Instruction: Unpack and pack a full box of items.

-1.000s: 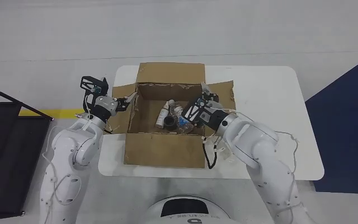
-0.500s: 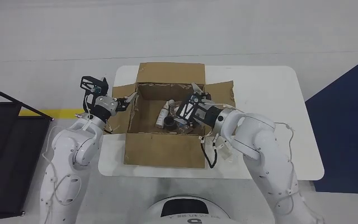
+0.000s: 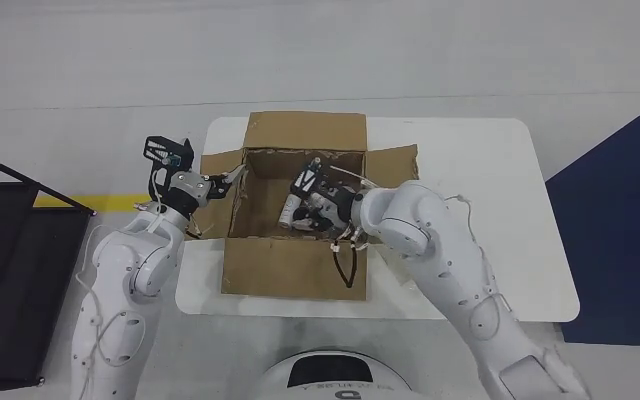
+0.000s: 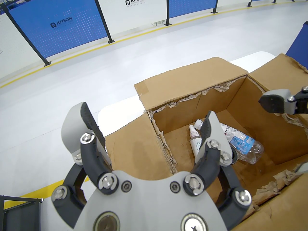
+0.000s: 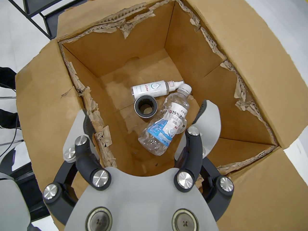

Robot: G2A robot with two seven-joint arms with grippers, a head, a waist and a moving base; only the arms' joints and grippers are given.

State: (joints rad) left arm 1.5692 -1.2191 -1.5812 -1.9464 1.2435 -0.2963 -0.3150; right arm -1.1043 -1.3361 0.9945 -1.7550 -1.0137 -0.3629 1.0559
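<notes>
Nearest the robot, the front flap of the cardboard box [image 3: 290,268] is folded outward on the white table [image 3: 470,190]. Just past it, on the box floor, a crumpled clear plastic bottle [image 5: 166,123] is seen lying on its side, with a black ring [image 5: 145,106] against its shoulder and a white spray bottle [image 5: 150,88] lying beyond, touching the ring and, it seems, the clear bottle's cap. All three are packed close, so a grasp aimed at one could be judged likely to catch or shove a neighbour. The thin clear bottle may also buckle or roll out from between the pads, and the torn rim could snag the forearm or its dangling cable on the way out. The right gripper [image 5: 144,116] is held above these items with its jaws spread wide and nothing between them. Its arm is bent over the box's right side and the wrist is angled down into the opening. Farther to the left, the left gripper [image 4: 146,111] is poised at the box's left wall, jaws likewise apart and empty, one finger outside over the flap and one over the interior. Whether the cardboard is touched cannot be told.
</notes>
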